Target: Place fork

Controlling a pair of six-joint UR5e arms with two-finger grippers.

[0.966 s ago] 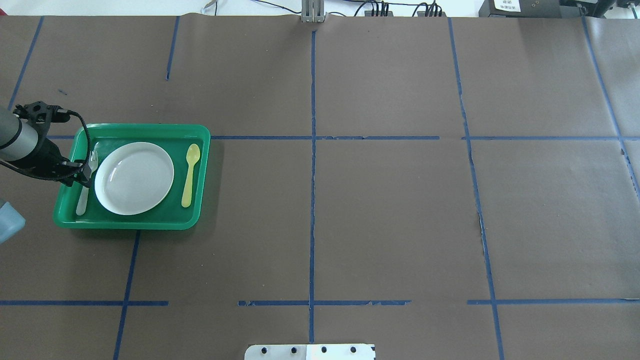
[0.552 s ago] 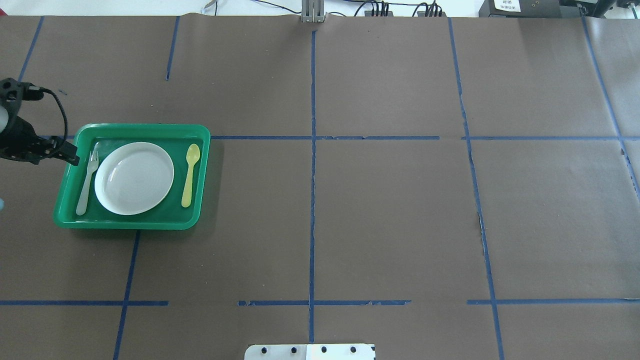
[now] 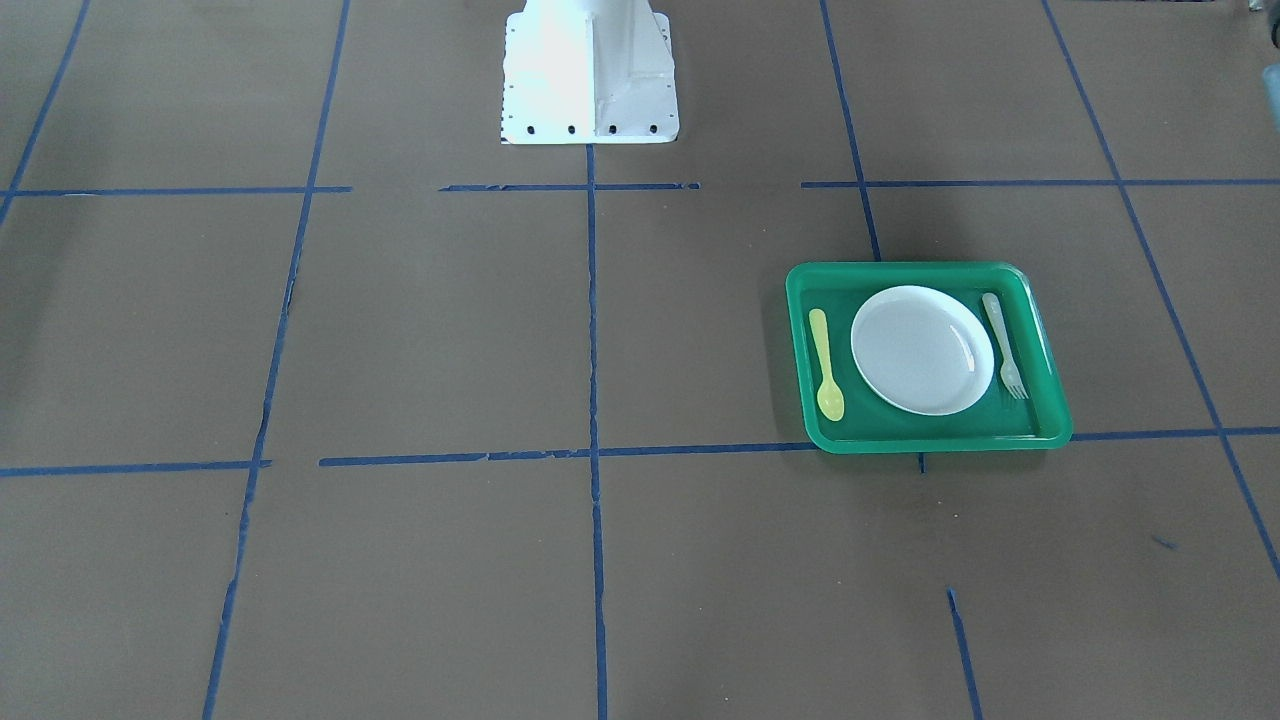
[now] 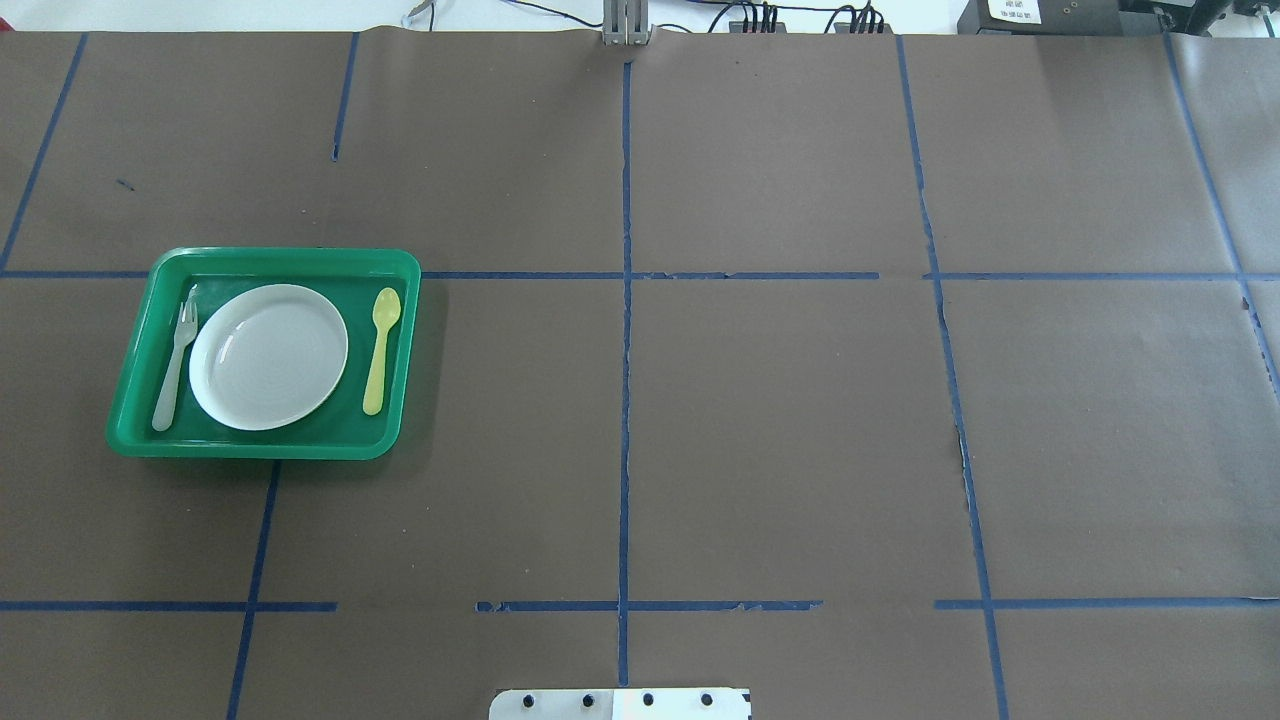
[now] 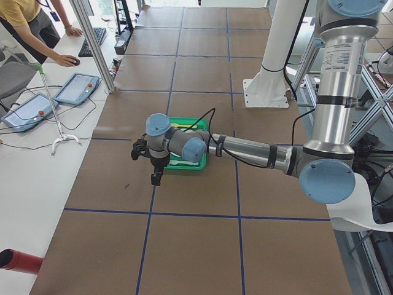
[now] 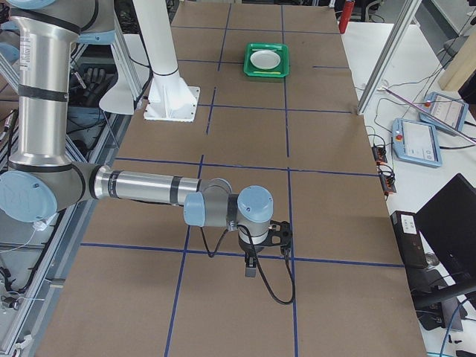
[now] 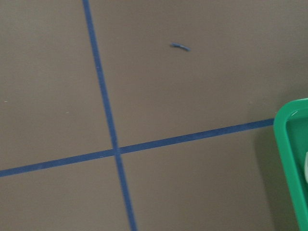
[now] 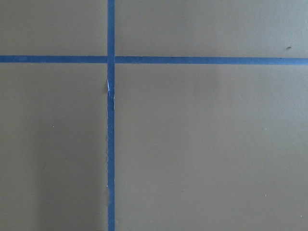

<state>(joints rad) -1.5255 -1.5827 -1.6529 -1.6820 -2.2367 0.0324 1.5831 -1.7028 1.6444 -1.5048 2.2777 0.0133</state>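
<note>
The pale translucent fork lies in the green tray, left of the white plate, tines toward the far side. It also shows in the front-facing view, right of the plate. My left gripper shows only in the exterior left view, hanging over bare table beside the tray's outer side; I cannot tell if it is open. My right gripper shows only in the exterior right view, far from the tray; I cannot tell its state.
A yellow spoon lies in the tray, right of the plate. The left wrist view shows only the tray's corner and blue tape lines. The white robot base stands at the table's near edge. Operators' desks lie beyond the table's far side.
My left arm has drawn back from the tray's left edge and left the overhead view. The fork lies in the tray where it was.
</note>
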